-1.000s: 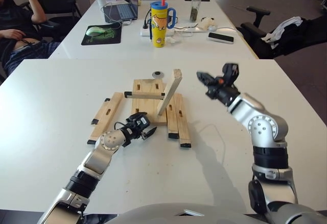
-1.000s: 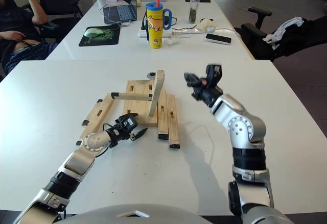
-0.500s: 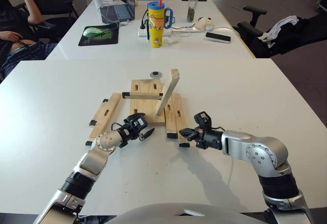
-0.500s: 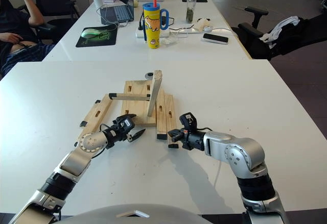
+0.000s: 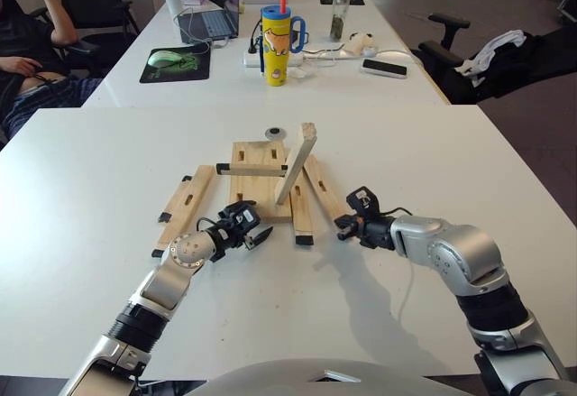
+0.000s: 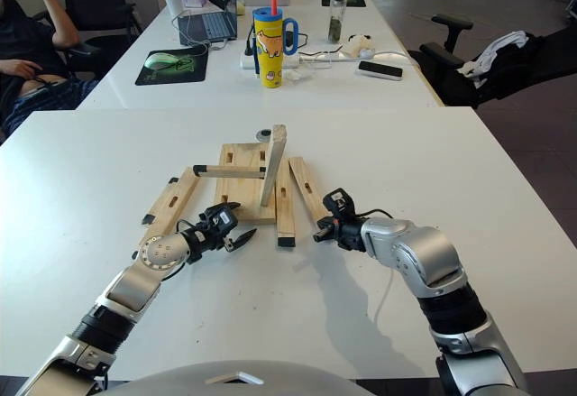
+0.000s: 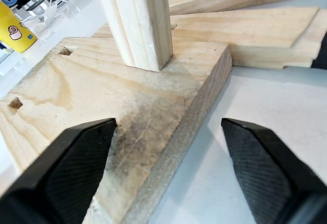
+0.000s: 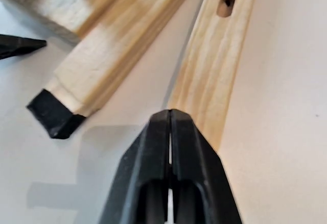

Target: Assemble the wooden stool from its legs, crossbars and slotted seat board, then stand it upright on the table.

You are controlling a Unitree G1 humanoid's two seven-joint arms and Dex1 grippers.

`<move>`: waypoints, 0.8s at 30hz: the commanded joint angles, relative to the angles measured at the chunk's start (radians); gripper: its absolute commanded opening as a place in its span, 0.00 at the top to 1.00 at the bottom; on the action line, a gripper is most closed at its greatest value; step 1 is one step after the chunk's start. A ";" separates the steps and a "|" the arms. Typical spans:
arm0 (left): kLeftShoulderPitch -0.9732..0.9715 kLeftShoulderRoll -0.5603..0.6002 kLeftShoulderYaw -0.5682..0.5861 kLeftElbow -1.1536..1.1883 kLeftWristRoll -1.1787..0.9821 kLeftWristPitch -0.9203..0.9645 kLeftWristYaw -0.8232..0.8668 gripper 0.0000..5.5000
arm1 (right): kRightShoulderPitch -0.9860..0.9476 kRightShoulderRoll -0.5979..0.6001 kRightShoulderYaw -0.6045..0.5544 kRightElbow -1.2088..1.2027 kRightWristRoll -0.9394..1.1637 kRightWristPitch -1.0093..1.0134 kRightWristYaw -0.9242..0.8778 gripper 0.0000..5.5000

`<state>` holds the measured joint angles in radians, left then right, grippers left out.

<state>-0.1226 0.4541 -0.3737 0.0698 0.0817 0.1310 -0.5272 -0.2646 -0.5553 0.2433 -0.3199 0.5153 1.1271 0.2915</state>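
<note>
The slotted seat board lies flat mid-table. One leg stands tilted in it, and a crossbar runs off that leg to the left. Another leg lies flat to the left of the board. A black-capped leg lies to its right, and beside it an angled leg. My left gripper is open, its fingers either side of the board's near corner. My right gripper is shut with nothing in it, its tip at the angled leg's near end.
A small round disc lies just beyond the board. On the far table stand a yellow mug, a laptop, a mouse pad, a phone and a bottle. Bare tabletop lies on both sides and in front.
My right arm came down from mid-air to the rightmost leg's near end. That end then swung to the right and away. The left arm stayed put.
</note>
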 commanded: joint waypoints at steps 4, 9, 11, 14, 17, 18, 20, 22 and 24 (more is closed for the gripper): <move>0.124 0.027 -0.060 0.107 0.057 0.106 -0.030 0.30 | -0.019 0.173 -0.139 -0.051 0.082 -0.043 0.001 1.00; 0.125 0.033 -0.057 0.103 0.056 0.106 -0.033 0.30 | 0.020 0.383 -0.268 -0.073 0.090 0.097 -0.198 0.86; 0.122 0.034 -0.056 0.104 0.056 0.105 -0.034 0.30 | 0.025 0.474 -0.328 -0.078 0.088 0.137 -0.276 0.80; 0.122 0.035 -0.056 0.103 0.056 0.105 -0.034 0.30 | 0.020 0.567 -0.373 -0.089 0.086 0.188 -0.340 0.72; 0.118 0.035 -0.057 0.104 0.057 0.105 -0.036 0.30 | 0.033 0.617 -0.363 -0.105 0.086 0.231 -0.356 0.63; 0.115 0.035 -0.058 0.105 0.057 0.105 -0.039 0.30 | 0.037 0.626 -0.363 -0.112 0.083 0.245 -0.361 0.61; 0.111 0.035 -0.059 0.105 0.057 0.106 -0.042 0.30 | 0.045 0.631 -0.360 -0.121 0.075 0.278 -0.363 0.55; 0.111 0.034 -0.059 0.104 0.057 0.107 -0.041 0.30 | 0.049 0.620 -0.341 -0.126 0.063 0.302 -0.357 0.50; 0.110 0.031 -0.060 0.103 0.056 0.109 -0.040 0.30 | 0.051 0.604 -0.322 -0.128 0.051 0.312 -0.353 0.45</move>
<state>-0.1201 0.4511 -0.3733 0.0694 0.0799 0.1310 -0.5232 -0.2170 0.0676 -0.1004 -0.4324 0.5848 1.4187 -0.0635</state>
